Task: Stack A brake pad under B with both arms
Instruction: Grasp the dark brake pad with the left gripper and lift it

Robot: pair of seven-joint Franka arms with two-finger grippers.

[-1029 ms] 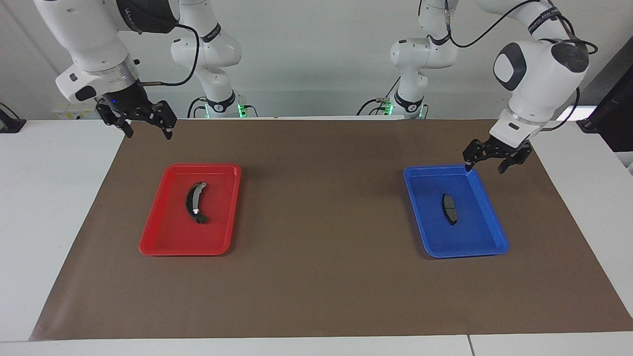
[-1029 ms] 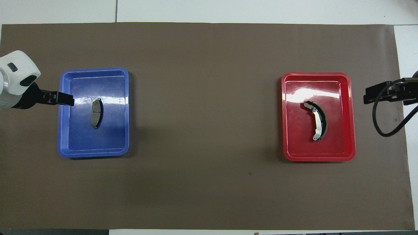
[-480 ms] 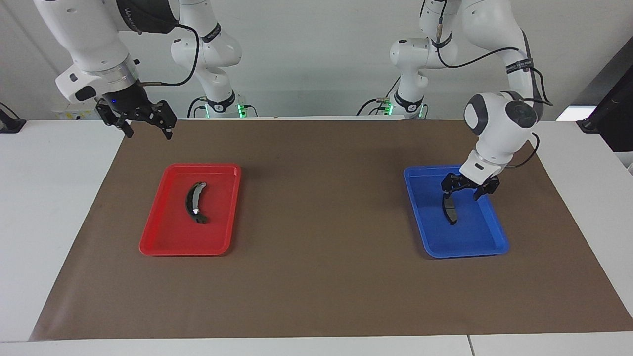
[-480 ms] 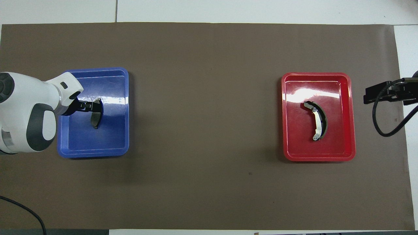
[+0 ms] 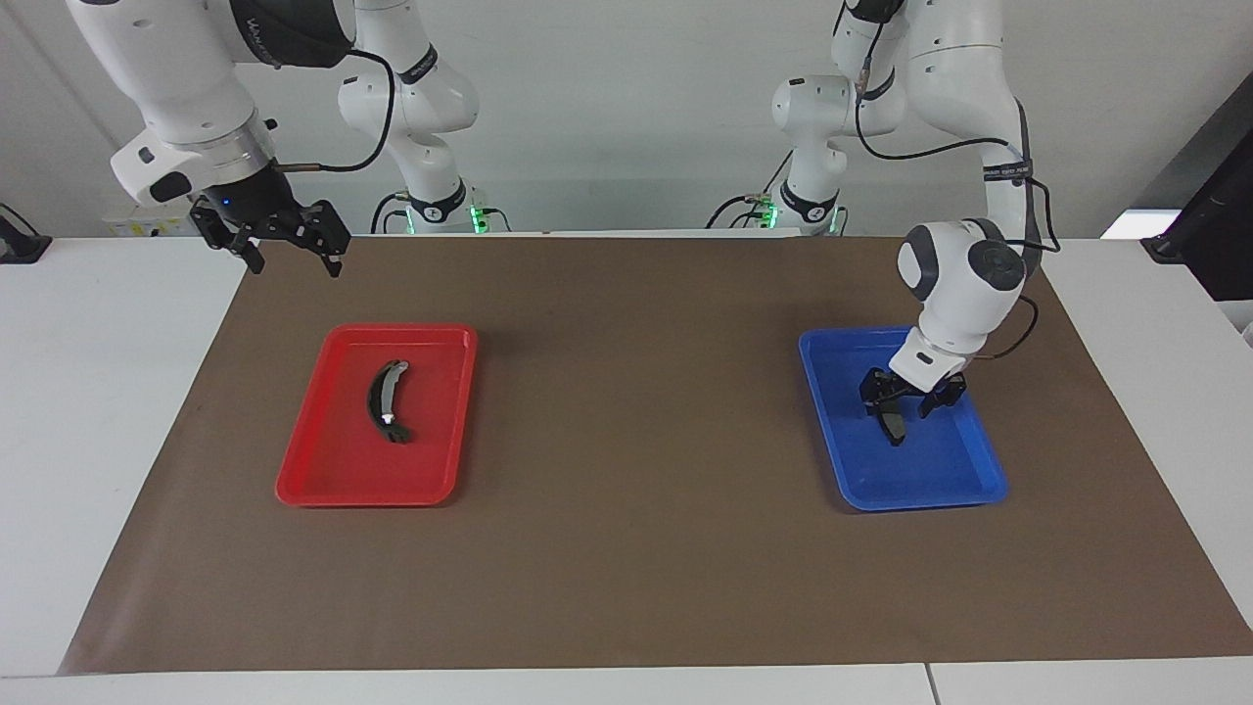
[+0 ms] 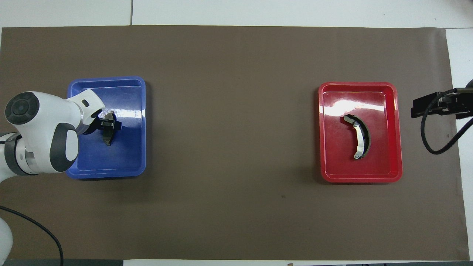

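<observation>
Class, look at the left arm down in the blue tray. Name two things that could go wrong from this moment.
1. The left pincer straddles the A brake pad near its middle, but the pad may tip or slip if lifted.
2. The pincer sits low in the blue tray; a closing push might shift the tray.

pad (image 5: pixel 892 423) in tray (image 5: pixel 964 485) (B (image 5: pixel 385 402) apart)

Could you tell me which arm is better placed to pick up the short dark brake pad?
Left: the left pincer is down in the blue tray around the short dark brake pad; the right pincer waits high, away from it.
</observation>
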